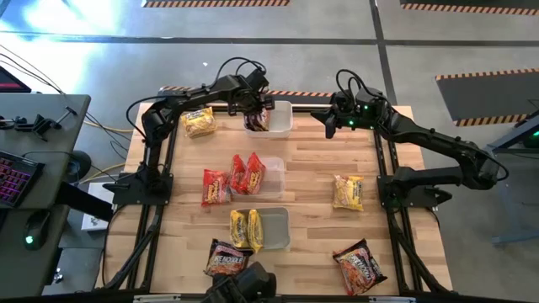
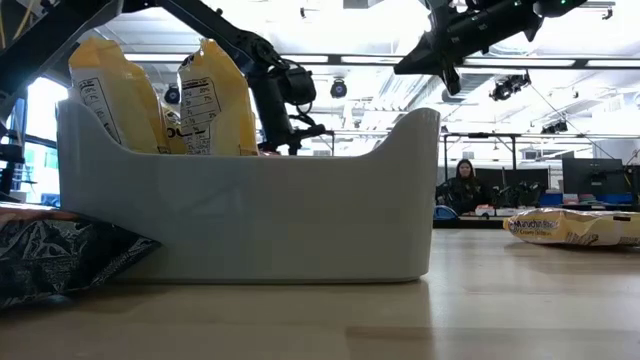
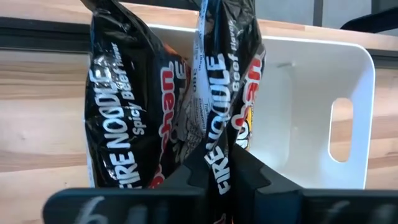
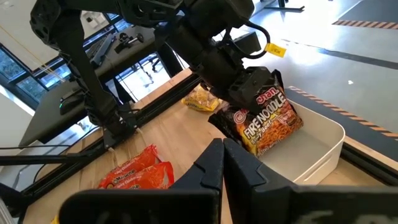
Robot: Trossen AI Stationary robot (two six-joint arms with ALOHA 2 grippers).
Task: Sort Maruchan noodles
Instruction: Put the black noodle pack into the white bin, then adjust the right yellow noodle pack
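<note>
Nearest, at the table's near edge: dark packet (image 1: 226, 258) flat on wood, another dark packet (image 1: 360, 266) toward the near right corner. Just behind, yellow packets (image 1: 248, 229) standing in the near tub (image 1: 280, 229). Mid-table, red packets (image 1: 248, 173) upright in the middle tub (image 1: 274, 178), one red packet (image 1: 215, 187) flat beside it. Loose yellow packet (image 1: 348, 192) near the right edge, another yellow packet (image 1: 200, 122) by the far left corner. Over the far tub (image 1: 283, 118), left gripper (image 1: 259, 106) clamped on a dark Fire Noodle packet (image 4: 264, 119), second dark one (image 3: 118, 106) beside it. Right gripper (image 1: 327, 118) raised near the far edge, fingers pressed together, holding nothing. Pale planked table (image 1: 312, 168); beyond, a lit workshop with a seated person (image 2: 463, 186).
</note>
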